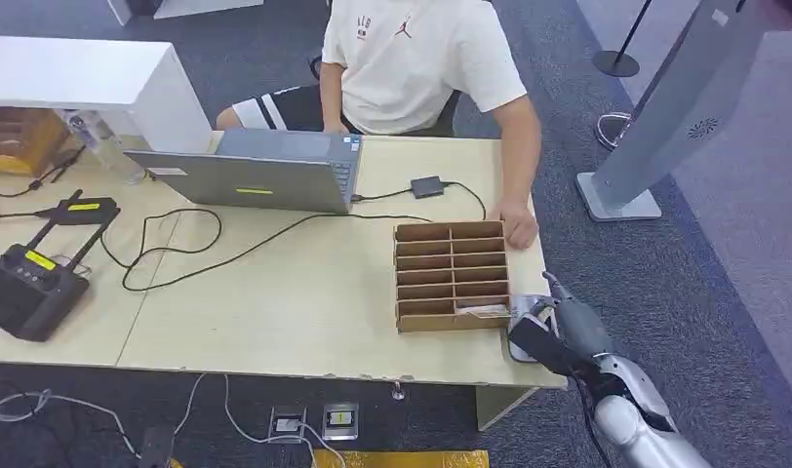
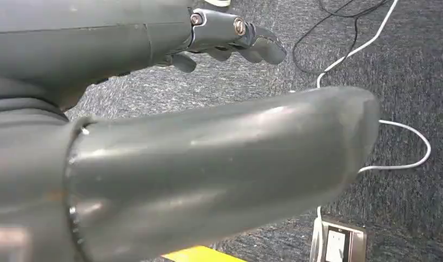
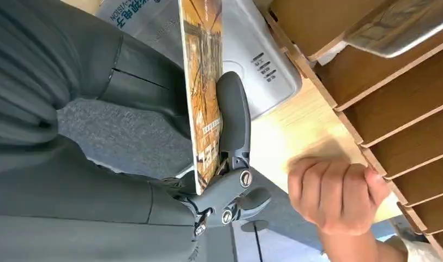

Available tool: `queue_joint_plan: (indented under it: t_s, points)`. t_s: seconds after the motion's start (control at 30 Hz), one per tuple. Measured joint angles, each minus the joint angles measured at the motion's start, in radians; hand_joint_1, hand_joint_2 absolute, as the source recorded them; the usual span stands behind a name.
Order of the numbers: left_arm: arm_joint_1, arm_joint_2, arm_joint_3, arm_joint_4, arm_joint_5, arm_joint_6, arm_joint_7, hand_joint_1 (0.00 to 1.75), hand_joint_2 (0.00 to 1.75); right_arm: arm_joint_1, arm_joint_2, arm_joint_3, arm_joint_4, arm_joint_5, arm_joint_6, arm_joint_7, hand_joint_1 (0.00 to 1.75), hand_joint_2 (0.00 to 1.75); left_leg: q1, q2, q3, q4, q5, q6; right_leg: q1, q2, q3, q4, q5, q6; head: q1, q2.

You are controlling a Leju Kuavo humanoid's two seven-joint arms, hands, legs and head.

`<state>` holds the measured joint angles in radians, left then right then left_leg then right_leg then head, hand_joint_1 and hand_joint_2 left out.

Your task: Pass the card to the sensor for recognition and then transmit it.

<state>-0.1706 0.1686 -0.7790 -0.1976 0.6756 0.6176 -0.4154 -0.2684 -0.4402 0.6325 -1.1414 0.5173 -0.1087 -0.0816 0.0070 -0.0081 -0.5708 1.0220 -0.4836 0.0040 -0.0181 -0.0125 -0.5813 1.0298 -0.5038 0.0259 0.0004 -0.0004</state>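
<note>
- Head view: the right hand (image 1: pixel 558 327) sits at the near right corner of the wooden table (image 1: pixel 295 312), just beside the slotted cardboard organizer (image 1: pixel 453 276). The hand is over a pale grey sensor (image 1: pixel 525 314) that lies on the table edge next to the organizer. A flat card-like item (image 1: pixel 482 311) rests in the organizer's nearest right compartment. A person in a white shirt (image 1: pixel 412 58) sits across the table, with one hand (image 1: pixel 517 224) resting at the organizer's far right corner. A grey laptop (image 1: pixel 256 175) stands open to the left, with black cables looping over the tabletop, a small black box (image 1: pixel 427 186) near the laptop, and a black device (image 1: pixel 26 288) at the left end.
- Left wrist view: the left hand (image 2: pixel 230 38) hangs over grey carpet (image 2: pixel 405 65); its thumb is stretched out, its dark fingers (image 2: pixel 263 46) are loosely bent and nothing is in them. White cables (image 2: pixel 410 147) and a floor socket (image 2: pixel 339 245) lie on the carpet.
- Right wrist view: the right hand (image 3: pixel 225 164) pinches the card (image 3: pixel 202 93) edge-on between thumb and a dark finger (image 3: pixel 233 114); the card shows orange-brown print. The card is close in front of the sensor (image 3: pixel 252 60), whether touching I cannot tell. The organizer's brown dividers (image 3: pixel 383 103) are just beyond, and the person's fist (image 3: pixel 334 194) rests on the table against them.
</note>
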Motion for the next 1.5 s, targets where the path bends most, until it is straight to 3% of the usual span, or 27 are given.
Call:
queue_joint_plan:
  t_s: [0.2,0.33,0.6,0.87,1.0,1.4,1.47,1.5]
  points:
    - [0.001,0.001,0.0,0.0,-0.001,0.0,0.0,0.0,0.0,-0.014,-0.005,0.01,0.001,0.003,-0.015,0.025,1.75,1.75,0.0,0.0,0.0,0.0,0.0,0.0,0.0,0.0,0.0,0.0,0.0,0.0,0.0,0.0]
    - [0.0,0.001,0.0,0.0,-0.001,0.001,0.0,0.0,0.0,-0.05,-0.025,0.007,0.002,0.006,0.009,0.0,1.75,1.75,0.0,0.0,0.0,0.0,0.0,0.0,0.0,0.0,0.0,0.0,0.0,0.0,0.0,0.0]
    - [-0.009,0.001,0.0,0.0,-0.009,0.007,0.0,0.0,0.0,-0.215,-0.067,-0.041,0.008,0.034,0.077,-0.069,1.75,1.75,0.0,0.001,0.0,0.0,0.0,0.0,0.0,0.002,0.0,0.0,0.001,0.001,0.0,0.0]
    - [-0.034,0.001,-0.004,0.0,-0.036,0.008,0.008,0.0,0.0,-0.45,-0.076,-0.094,0.032,0.137,0.113,-0.136,1.75,1.75,0.0,0.001,0.0,0.0,0.001,0.0,0.0,0.002,0.0,0.001,0.001,0.001,0.0,0.0]
    - [-0.046,0.001,-0.013,0.0,-0.046,0.006,0.018,0.0,0.0,-0.545,-0.063,-0.101,0.075,0.191,0.109,-0.159,1.75,1.75,0.0,0.001,-0.001,0.0,0.001,0.0,0.0,0.001,0.0,0.001,0.001,0.001,0.0,0.0]
    - [-0.067,0.006,-0.022,0.0,-0.053,0.002,0.024,0.0,0.0,-0.72,0.057,-0.074,0.304,0.315,-0.019,-0.185,1.75,1.75,0.0,0.0,-0.001,0.0,0.001,0.0,0.0,0.001,0.0,0.001,0.001,0.001,-0.001,0.0]
    - [-0.068,0.007,-0.023,0.0,-0.054,0.001,0.028,0.0,0.0,-0.736,0.075,-0.07,0.342,0.318,-0.026,-0.183,1.68,1.75,0.0,0.0,-0.001,0.0,0.001,0.0,0.0,0.0,0.0,0.001,0.001,0.001,0.0,0.0]
    - [-0.068,0.009,-0.024,0.0,-0.054,0.001,0.028,0.0,0.0,-0.746,0.084,-0.067,0.361,0.318,-0.029,-0.182,0.56,1.75,0.0,0.0,-0.001,0.0,0.001,0.0,0.0,0.001,0.0,0.001,0.001,0.001,0.0,0.0]
